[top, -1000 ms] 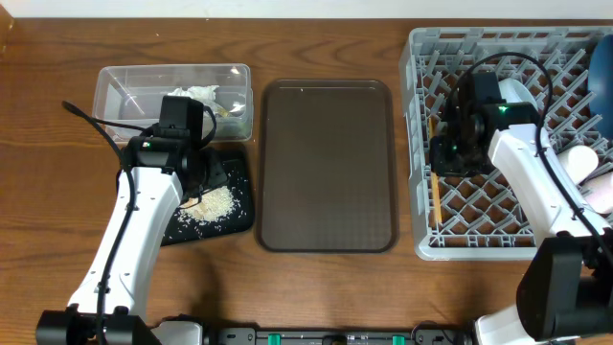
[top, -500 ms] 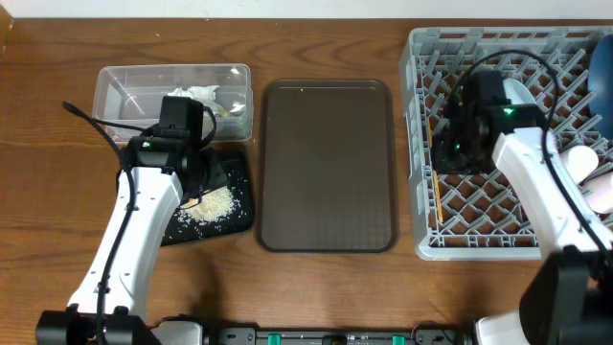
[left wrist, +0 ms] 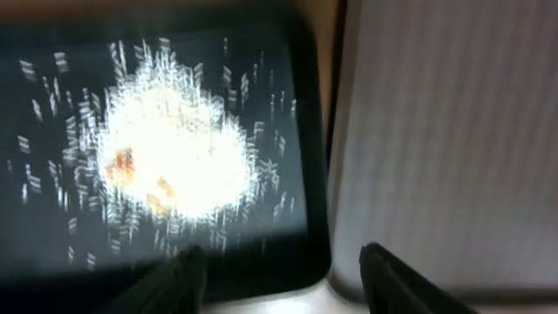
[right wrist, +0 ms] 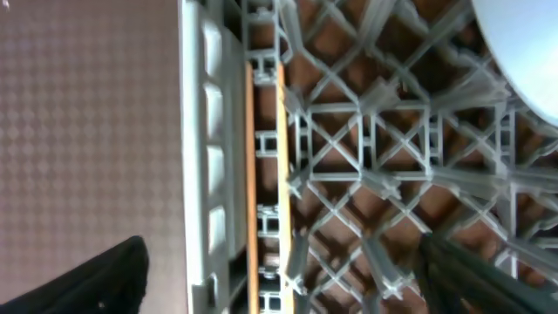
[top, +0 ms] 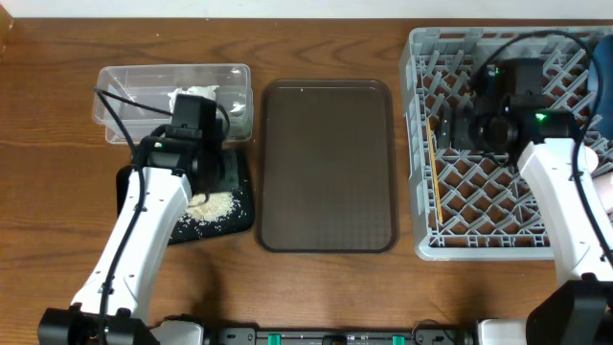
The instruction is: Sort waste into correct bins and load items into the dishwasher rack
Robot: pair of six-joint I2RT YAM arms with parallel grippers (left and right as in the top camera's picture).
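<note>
Two wooden chopsticks (right wrist: 250,174) (top: 433,177) lie side by side along the left edge of the grey dishwasher rack (top: 508,206). My right gripper (right wrist: 288,279) (top: 445,132) hovers open above them, holding nothing. A pale rounded item (right wrist: 523,52) sits in the rack. A heap of rice (left wrist: 166,148) (top: 213,203) lies on the black tray (left wrist: 305,131) (top: 235,218). Beside the rice, near the tray's corner, my left gripper (left wrist: 283,279) (top: 213,177) is open and empty. White tissue (top: 196,96) lies in the clear container (top: 134,96).
A brown serving tray (top: 328,165) lies between the bins and the rack. A dark-blue plate (top: 603,67) stands in the rack's far right, and a pinkish cup (top: 603,187) shows at the right edge.
My right gripper has opened, let go of the chopsticks in the rack and drawn away from them. The left arm has shifted slightly over the black tray.
</note>
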